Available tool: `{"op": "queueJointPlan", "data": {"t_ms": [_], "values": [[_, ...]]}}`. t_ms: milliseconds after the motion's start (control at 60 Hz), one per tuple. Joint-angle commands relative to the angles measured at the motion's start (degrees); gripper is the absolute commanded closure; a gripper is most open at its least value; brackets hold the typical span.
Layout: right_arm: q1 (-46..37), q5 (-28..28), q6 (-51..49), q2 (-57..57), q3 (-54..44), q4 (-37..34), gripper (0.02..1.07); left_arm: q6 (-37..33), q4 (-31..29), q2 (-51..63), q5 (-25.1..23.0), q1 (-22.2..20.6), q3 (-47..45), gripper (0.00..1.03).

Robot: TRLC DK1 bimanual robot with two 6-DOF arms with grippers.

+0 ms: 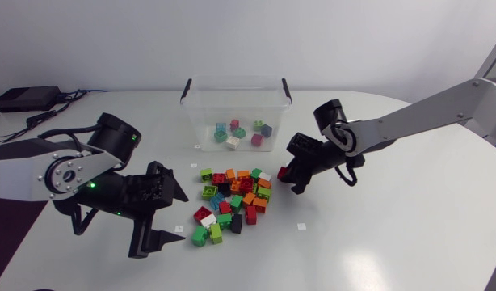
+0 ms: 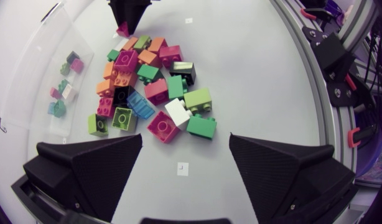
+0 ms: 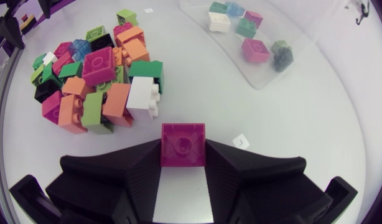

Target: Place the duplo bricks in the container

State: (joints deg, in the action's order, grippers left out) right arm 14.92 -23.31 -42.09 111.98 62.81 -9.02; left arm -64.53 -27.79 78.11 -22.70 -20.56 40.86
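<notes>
A heap of duplo bricks (image 1: 232,202) in many colours lies mid-table, seen too in the left wrist view (image 2: 147,87) and the right wrist view (image 3: 97,78). Behind the heap stands the clear container (image 1: 201,111) with several bricks inside. My right gripper (image 1: 290,173) sits at the heap's right edge, shut on a magenta brick (image 3: 183,144) held between its fingers just above the table. The left wrist view shows that gripper (image 2: 127,15) beyond the heap. My left gripper (image 1: 161,217) hovers open at the heap's left, with nothing between its fingers (image 2: 91,168).
Small white square markers (image 1: 301,225) lie on the white table around the heap. A black box with cables (image 1: 26,99) sits at the far left corner. The container's wall (image 3: 265,74) lies ahead of my right gripper, behind the heap.
</notes>
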Motion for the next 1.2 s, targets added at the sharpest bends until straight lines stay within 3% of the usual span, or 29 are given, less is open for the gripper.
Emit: {"op": "queueJointPlan", "data": {"t_ms": [0, 100, 400, 650, 833, 950, 1033, 1183], "values": [[-0.4, -0.1, -1.2, -3.7, -2.4, -0.7, 0.92, 5.1, -0.5, 2.0, 2.6, -1.9, -0.1, 0.08], [-0.4, -0.1, -1.0, -6.3, -3.9, -0.7, 0.91, 14.0, -1.7, 4.3, 5.5, -3.3, 2.6, 0.09], [-0.4, -0.2, 0.2, -10.9, -6.4, -0.7, 0.91, 34.0, -12.6, 8.2, 7.1, -4.6, 11.6, 0.09], [-0.2, -0.2, 1.0, -15.5, -7.4, -1.7, 0.91, 45.6, -14.0, 12.9, 12.8, -10.8, 12.3, 0.12], [-0.1, -0.2, 1.4, -17.7, -8.1, -2.2, 0.91, 48.6, -14.7, 16.8, 14.9, -12.4, 13.7, 0.13], [-0.1, -0.3, 1.7, -19.6, -8.2, -2.4, 0.91, 49.2, -14.7, 18.1, 15.1, -12.6, 14.1, 0.22], [-0.3, -0.6, 1.7, -20.9, -7.6, -3.6, 0.91, 49.7, -14.0, 19.2, 15.3, -12.8, 14.3, 0.22], [-0.9, -0.9, 1.7, -22.5, -6.4, -5.3, 0.91, 49.9, -13.3, 22.3, 15.6, -13.2, 15.6, 0.35]]}}
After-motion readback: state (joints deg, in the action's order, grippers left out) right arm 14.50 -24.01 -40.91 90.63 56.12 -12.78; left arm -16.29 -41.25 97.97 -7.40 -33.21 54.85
